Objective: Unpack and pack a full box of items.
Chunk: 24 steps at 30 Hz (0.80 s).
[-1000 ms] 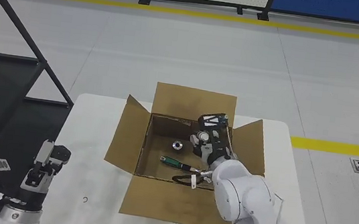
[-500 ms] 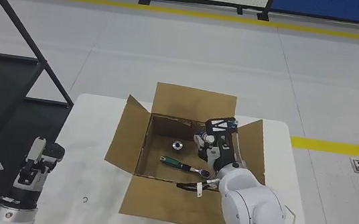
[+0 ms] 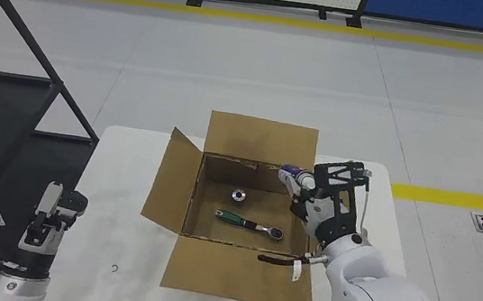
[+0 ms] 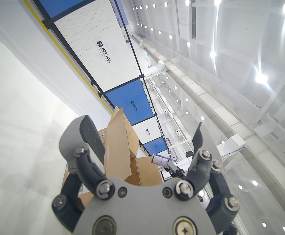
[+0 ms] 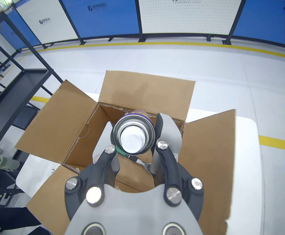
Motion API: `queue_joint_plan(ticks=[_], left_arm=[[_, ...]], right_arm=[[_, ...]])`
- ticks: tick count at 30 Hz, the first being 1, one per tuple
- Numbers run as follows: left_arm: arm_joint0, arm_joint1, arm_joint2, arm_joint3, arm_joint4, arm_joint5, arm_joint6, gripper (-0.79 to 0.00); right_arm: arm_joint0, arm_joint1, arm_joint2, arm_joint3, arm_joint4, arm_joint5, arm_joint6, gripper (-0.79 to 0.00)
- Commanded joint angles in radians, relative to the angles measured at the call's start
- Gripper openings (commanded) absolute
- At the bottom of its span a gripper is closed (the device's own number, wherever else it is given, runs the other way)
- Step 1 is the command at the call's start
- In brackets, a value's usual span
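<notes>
From above, we see the right tool (image 3: 303, 187) closed around a purple-labelled can (image 3: 291, 172). It holds the can over the far corner of the open cardboard box (image 3: 209, 269) on the white worktop (image 3: 120, 254). Below that tool, on the box floor, lie a green-handled ratchet (image 3: 250, 224) and a small round metal piece (image 3: 239, 195). The left tool (image 3: 67, 202) sits well apart from the box, by the worktop's edge.

In the left wrist view, the left tool (image 4: 142, 131) stands wide open with nothing between its fingers. Beyond it rises a flap of the box (image 4: 120, 142), and farther off is the can (image 4: 159, 159).

In the right wrist view, the right tool (image 5: 134, 130) grips the can (image 5: 133, 138) by its sides. The ratchet (image 5: 143, 164) lies beneath it inside the box (image 5: 84, 124).
</notes>
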Motion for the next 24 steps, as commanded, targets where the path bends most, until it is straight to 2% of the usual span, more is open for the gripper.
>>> queue_joint_plan(ticks=[1, 7, 16, 24], left_arm=[[-0.001, 0.000, -0.001, -0.005, -0.008, 0.002, -0.006, 0.000], [-0.013, 0.001, 0.008, 0.000, 0.007, 0.014, -0.022, 0.000], [-0.027, 0.001, 0.025, 0.001, 0.024, 0.026, -0.018, 0.000], [-0.034, 0.001, 0.038, 0.003, 0.043, 0.033, -0.011, 0.000]], right_arm=[[-0.037, 0.004, 0.049, -0.064, -0.012, 0.000, 0.003, -0.785], [-0.102, 0.011, 0.214, -0.105, 0.004, 0.028, -0.029, -0.785], [-0.198, 0.023, 0.447, -0.105, 0.071, 0.012, 0.082, -0.785], [-0.215, 0.033, 0.501, 0.017, 0.071, -0.033, 0.150, -0.785]])
